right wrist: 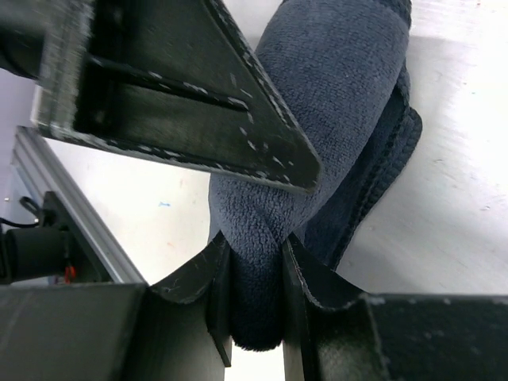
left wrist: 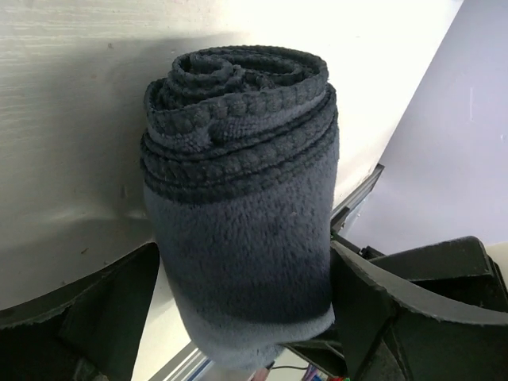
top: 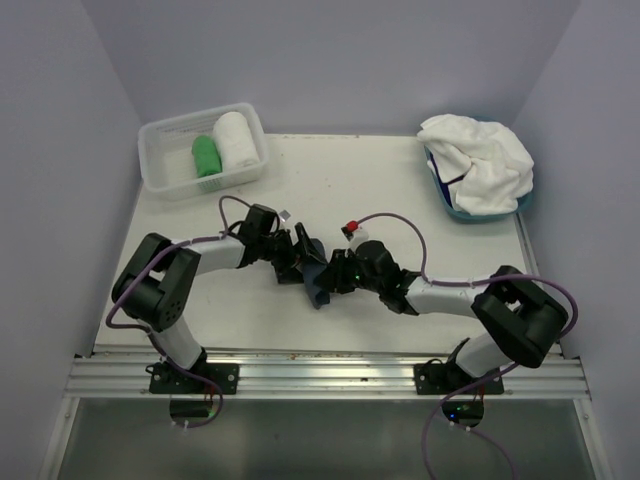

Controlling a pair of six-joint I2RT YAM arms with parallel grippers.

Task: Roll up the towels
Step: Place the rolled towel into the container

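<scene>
White bench (top: 340, 190) between lilac walls (top: 60, 150); mid-bench, my right jaws pinch a rolled navy towel (left wrist: 242, 238), my left jaws spread around it.

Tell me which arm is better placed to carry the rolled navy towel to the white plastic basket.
Left, likely: the basket is on that side; the right gripper is shut on the rolled dark navy fabric towel, while the left gripper stands open around it.

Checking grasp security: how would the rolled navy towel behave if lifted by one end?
The navy towel looks soft, so it would likely sag. Its spiral layers sit loosely and may unroll. The right end effector pinches fuzzy pile, probably not slippery.
</scene>
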